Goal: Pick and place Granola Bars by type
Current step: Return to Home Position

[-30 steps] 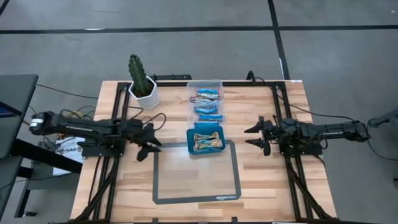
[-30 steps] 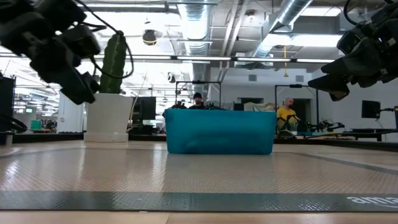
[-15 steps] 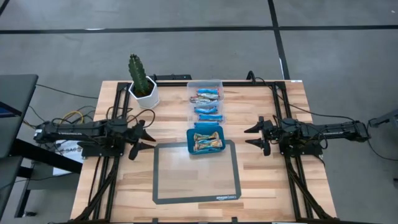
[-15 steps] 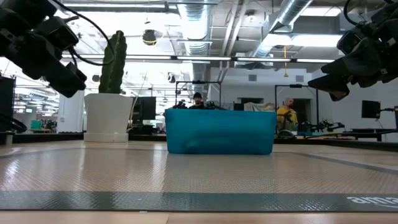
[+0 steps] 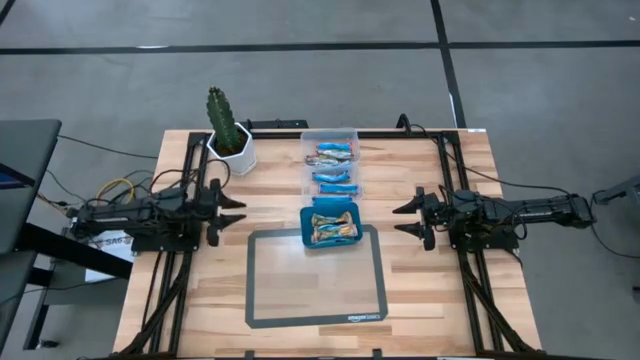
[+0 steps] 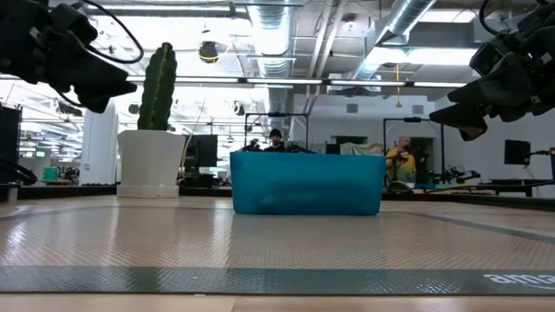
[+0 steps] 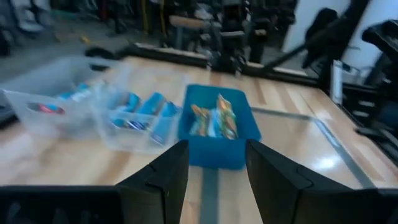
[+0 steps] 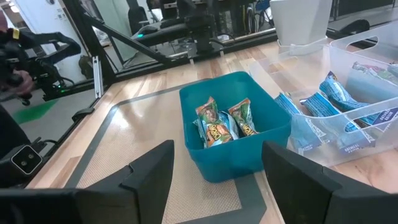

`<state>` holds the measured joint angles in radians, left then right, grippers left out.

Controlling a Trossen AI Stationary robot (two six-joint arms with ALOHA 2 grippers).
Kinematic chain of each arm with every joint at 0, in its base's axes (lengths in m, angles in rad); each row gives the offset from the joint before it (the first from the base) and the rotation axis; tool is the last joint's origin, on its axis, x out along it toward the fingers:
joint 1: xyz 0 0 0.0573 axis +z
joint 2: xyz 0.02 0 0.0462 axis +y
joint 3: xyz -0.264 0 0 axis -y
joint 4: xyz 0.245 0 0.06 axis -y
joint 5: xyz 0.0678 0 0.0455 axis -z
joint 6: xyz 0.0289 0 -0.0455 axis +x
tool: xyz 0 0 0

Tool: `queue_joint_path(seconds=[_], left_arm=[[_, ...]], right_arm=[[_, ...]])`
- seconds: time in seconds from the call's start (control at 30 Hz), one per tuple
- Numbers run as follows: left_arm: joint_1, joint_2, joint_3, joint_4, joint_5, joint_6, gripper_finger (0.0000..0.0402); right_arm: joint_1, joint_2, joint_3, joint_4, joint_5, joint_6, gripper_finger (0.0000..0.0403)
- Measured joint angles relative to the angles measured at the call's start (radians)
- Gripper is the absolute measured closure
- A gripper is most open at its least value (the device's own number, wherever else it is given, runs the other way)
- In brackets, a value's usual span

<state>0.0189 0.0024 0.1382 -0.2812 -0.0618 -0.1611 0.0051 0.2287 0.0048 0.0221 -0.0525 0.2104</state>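
Left claw (image 5: 237, 211) held spread and empty over the left side of the surface (image 5: 430, 290); right claw (image 5: 399, 220) likewise spread and empty at the right. Between them, tan Granola Bars (image 5: 334, 228) are piled in the teal bin (image 5: 304, 228); blue Granola Bars (image 5: 333, 166) are laid in the clear box (image 5: 330, 133) just beside it

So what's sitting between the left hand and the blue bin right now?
Nothing. In the high view, only bare wooden tabletop lies between the left hand and the blue bin; the border of the grey mat runs just beside that stretch.
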Motion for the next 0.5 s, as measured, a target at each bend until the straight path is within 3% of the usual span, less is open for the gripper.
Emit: queue_joint_path(seconds=[0.4,0.5], left_arm=[[0.000,0.001,-0.127,0.330,-0.030,0.015,0.0251],[0.000,0.002,-0.128,0.333,-0.045,0.026,0.0251]], right_arm=[[0.000,0.000,0.000,0.000,0.000,0.000,0.0168],[0.000,0.000,0.000,0.000,0.000,0.000,0.0168]])
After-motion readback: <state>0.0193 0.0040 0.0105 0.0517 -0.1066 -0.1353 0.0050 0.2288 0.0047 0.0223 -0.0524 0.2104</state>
